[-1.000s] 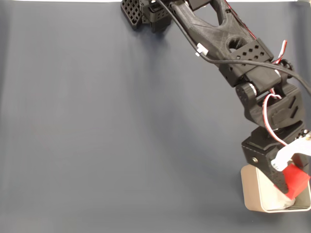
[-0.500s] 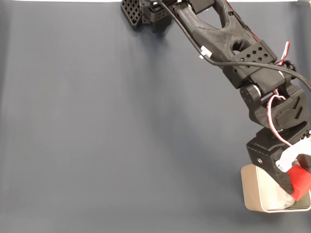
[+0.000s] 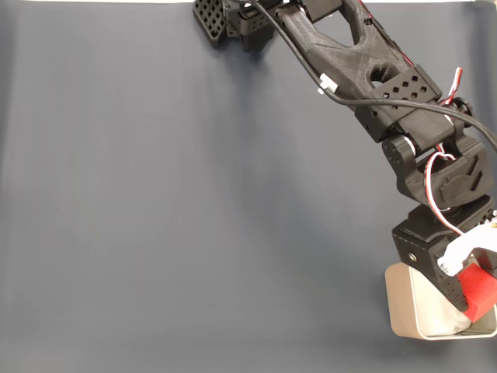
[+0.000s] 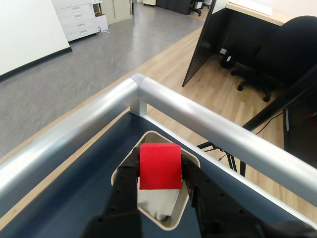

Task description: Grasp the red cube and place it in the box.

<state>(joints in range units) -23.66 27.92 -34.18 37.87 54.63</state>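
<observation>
- I am carrying out the placing step: my arm [image 3: 365, 70] is reaching from the worktop's far edge down toward its near right corner in the fixed view, across the bare dark worktop [image 3: 171, 202].
- In that view the box [image 3: 405, 307] is sitting at the near right corner of the worktop, and my tool [image 3: 475, 299] is hanging over it, holding the red cube [image 3: 479, 291].
- I am judging that the cube is over the box's right part here, though I cannot tell how high above the padding it is.
- In the wrist view my tool [image 4: 159, 173] is gripping the red cube [image 4: 159, 166] between its two dark fingers [image 4: 130, 171], pressed on the cube's left and right faces.
- The wrist view is showing what the fixed one is not: the box [image 4: 190, 198] is lying directly beneath the cube, with its white padding [image 4: 156, 203] showing below, and a silver rail [image 4: 208, 121] is running along the worktop's corner just beyond.
- The fixed view, in turn, is showing part of the arm and the box's place on the worktop.
- The next move, as I judge it, is calling for spreading the fingers so the cube drops onto the padding, perhaps after lowering a little.
</observation>
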